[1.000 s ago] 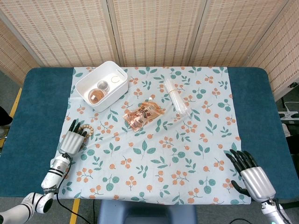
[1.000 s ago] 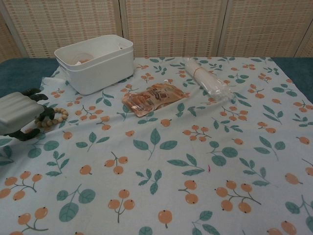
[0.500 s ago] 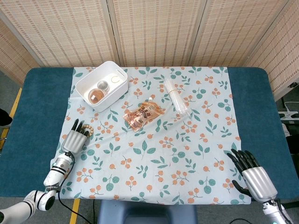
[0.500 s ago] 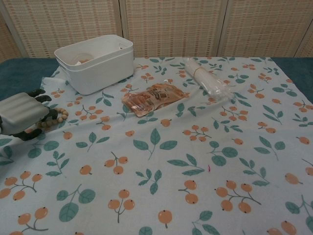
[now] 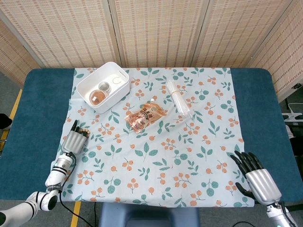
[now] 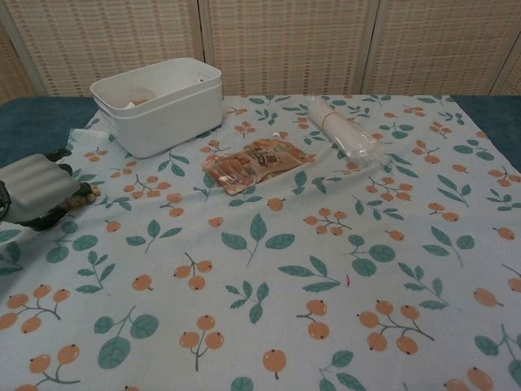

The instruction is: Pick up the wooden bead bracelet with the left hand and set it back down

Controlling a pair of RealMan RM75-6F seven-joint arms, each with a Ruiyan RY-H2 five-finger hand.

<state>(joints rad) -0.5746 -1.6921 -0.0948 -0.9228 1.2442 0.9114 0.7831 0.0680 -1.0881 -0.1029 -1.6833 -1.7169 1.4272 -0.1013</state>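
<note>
The wooden bead bracelet [image 5: 84, 132] lies at the left edge of the floral cloth, mostly hidden, with only a few beads [image 6: 87, 193] peeking out. My left hand [image 5: 74, 140] covers it with fingers curled around the beads, low over the cloth; the chest view shows the same hand [image 6: 37, 191] at its far left. My right hand [image 5: 254, 176] hovers over the near right corner of the cloth, fingers spread and holding nothing. It does not show in the chest view.
A white bin [image 5: 118, 85] holding small round items stands behind the left hand. An orange snack packet [image 5: 145, 116] lies mid-cloth, and a clear plastic-wrapped roll [image 5: 179, 99] lies to its right. The floral cloth [image 5: 189, 156] covers a blue table [image 5: 33, 109].
My left hand's fingers have curled in over the bracelet, which showed as an open ring before and is now almost covered. The right hand has hardly moved.
</note>
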